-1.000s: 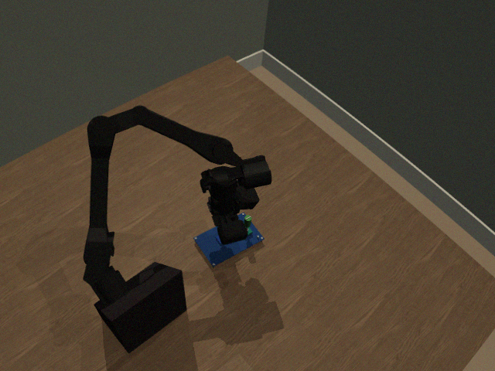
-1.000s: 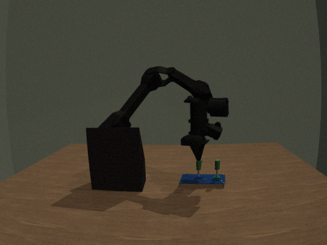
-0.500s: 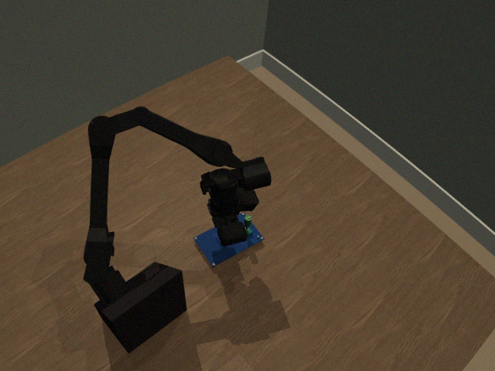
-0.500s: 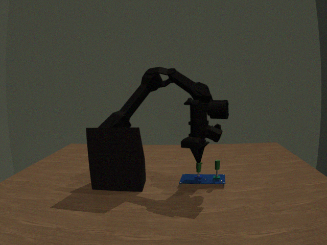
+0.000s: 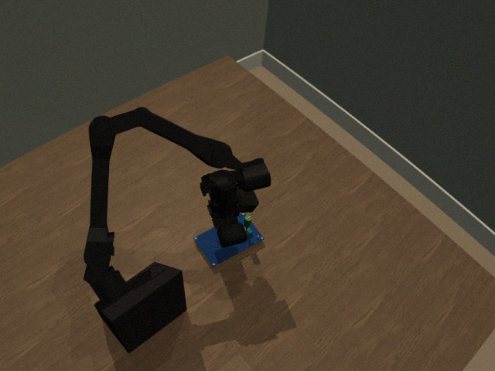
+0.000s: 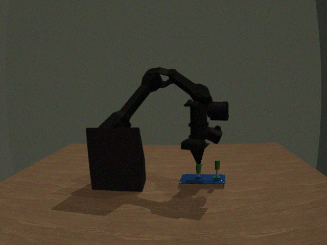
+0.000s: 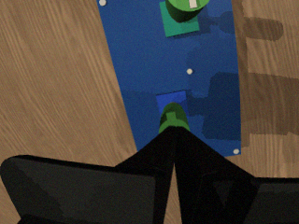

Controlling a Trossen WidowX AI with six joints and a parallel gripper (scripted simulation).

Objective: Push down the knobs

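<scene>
Two green knobs stand on our blue board (image 6: 190, 179) on the table (image 6: 263, 190). Our gripper (image 6: 198, 161), fingers clenched together on nothing, presses its tip onto the nearer knob (image 6: 199, 167); the other knob (image 6: 216, 164) sits higher on its shaft beside it.

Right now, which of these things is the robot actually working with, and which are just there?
Part of the job:
- blue board
- left knob, under the shut gripper, sitting lower on its shaft
- right knob, higher on its shaft
- green potentiometer under the right knob

Just there:
- table
- arm's black base box
- wall
</scene>
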